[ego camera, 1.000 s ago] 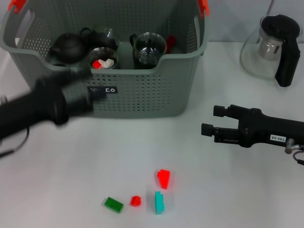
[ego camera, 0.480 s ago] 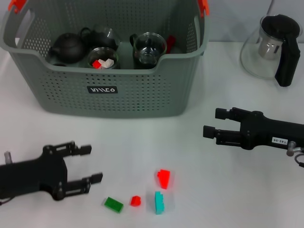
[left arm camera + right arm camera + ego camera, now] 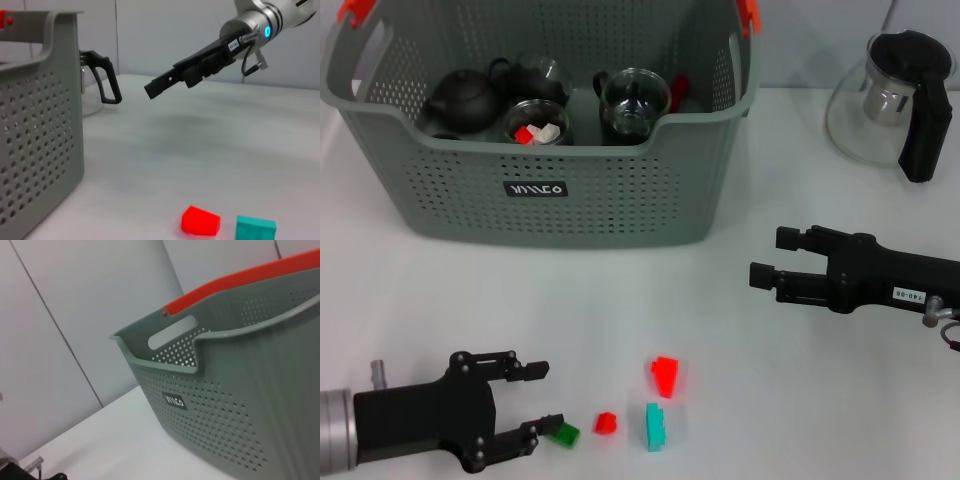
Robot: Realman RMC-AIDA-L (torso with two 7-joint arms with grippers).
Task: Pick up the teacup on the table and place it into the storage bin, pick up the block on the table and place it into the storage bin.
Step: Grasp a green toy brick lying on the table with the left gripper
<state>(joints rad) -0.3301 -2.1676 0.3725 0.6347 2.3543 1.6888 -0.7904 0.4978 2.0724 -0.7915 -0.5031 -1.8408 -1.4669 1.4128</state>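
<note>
Several small blocks lie near the table's front edge: a green block point(image 3: 562, 434), a small red block point(image 3: 606, 422), a bigger red block point(image 3: 666, 375) point(image 3: 200, 221) and a teal block point(image 3: 656, 426) point(image 3: 256, 230). My left gripper point(image 3: 545, 398) is open just left of them, low over the table, its nearer fingertip touching or almost touching the green block. The grey storage bin point(image 3: 620, 205) point(image 3: 35, 150) point(image 3: 225, 410) stands at the back left and holds two glass teacups point(image 3: 634, 100) and dark teapots. My right gripper point(image 3: 768, 256) point(image 3: 155, 89) hovers open and empty at mid right.
A glass teapot with a black handle point(image 3: 895, 105) point(image 3: 102, 80) stands at the back right. Orange-red clips point(image 3: 748, 12) point(image 3: 240, 282) sit on the bin's rim. White tabletop stretches between the bin and the blocks.
My left arm came down from the bin's front to the table's front left, then slid right until its open fingers reached the green block. The right arm barely moved.
</note>
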